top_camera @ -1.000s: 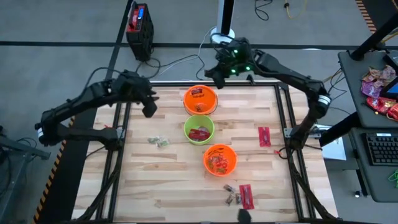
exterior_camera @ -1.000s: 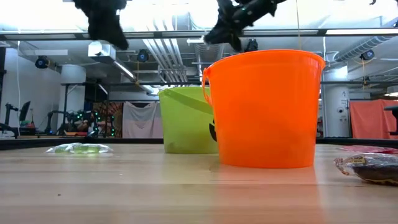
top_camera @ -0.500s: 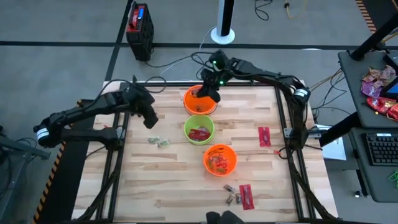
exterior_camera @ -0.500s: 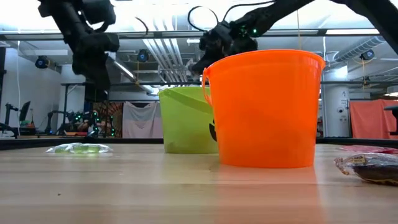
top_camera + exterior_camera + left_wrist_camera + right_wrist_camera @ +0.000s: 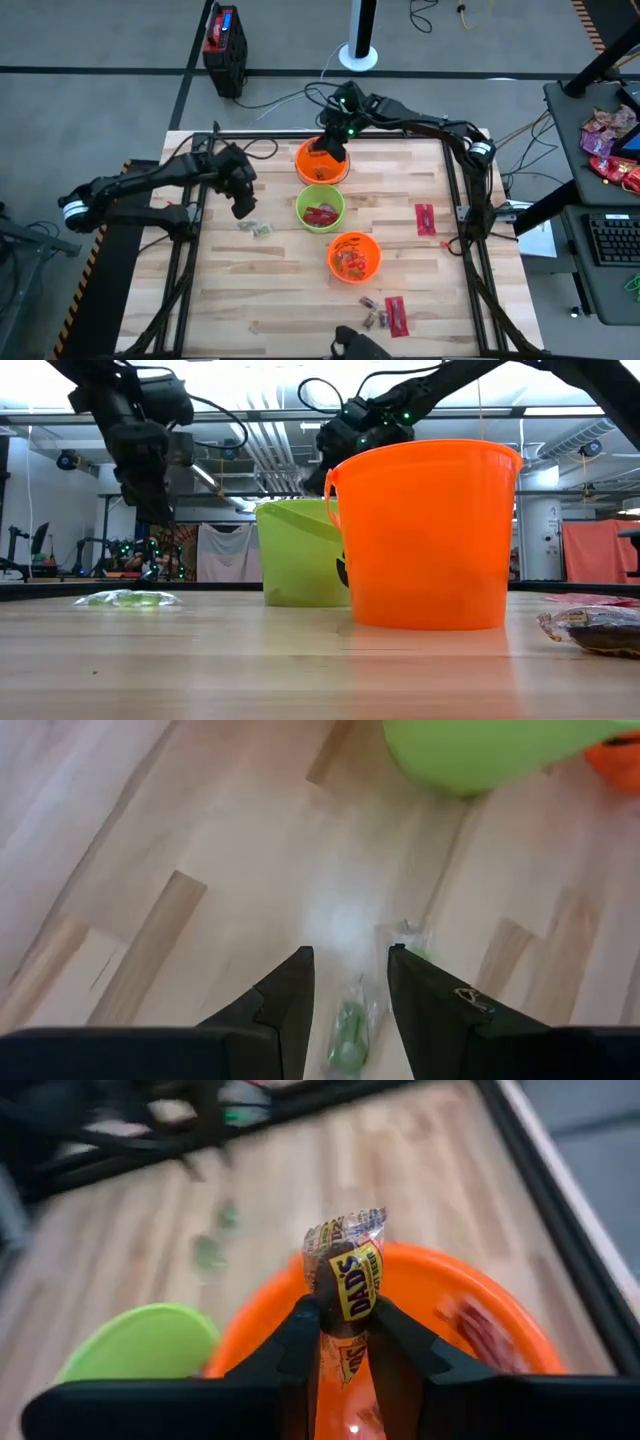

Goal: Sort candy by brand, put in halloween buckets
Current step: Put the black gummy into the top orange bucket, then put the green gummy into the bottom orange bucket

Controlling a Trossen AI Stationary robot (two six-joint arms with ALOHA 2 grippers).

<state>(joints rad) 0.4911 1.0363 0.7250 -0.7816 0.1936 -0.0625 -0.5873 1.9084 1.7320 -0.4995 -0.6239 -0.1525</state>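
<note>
Three halloween buckets stand in a row: a far orange one (image 5: 322,170), a lime green one (image 5: 320,208) and a near orange one (image 5: 354,256), each with candy inside. My right gripper (image 5: 326,154) hangs over the far orange bucket (image 5: 470,1295), shut on a brown wrapped candy (image 5: 350,1280). My left gripper (image 5: 243,208) stands open above two pale green-yellow candies (image 5: 255,228), its fingers on either side of one (image 5: 348,1030) without touching it. My right gripper pinches the brown candy at about its middle (image 5: 347,1308) between its two fingers. The fingers slant down from the table's far right side. The wrapper's twisted end (image 5: 345,1230) sticks out past the fingertips. The candy hangs clear above the bucket's opening.
Loose on the wood lie a red packet (image 5: 425,218) at the right, another red packet (image 5: 397,315) and small brown pieces (image 5: 374,314) near the front edge. The low view shows a brown piece (image 5: 595,628) and the green candies (image 5: 128,598). A black frame edges the table.
My left gripper has come down and tipped more steeply toward the green-yellow candies. My right gripper has swung in from beyond the table's far edge and sunk to the far orange bucket, carrying the brown candy; in the last half second it has hardly moved.
</note>
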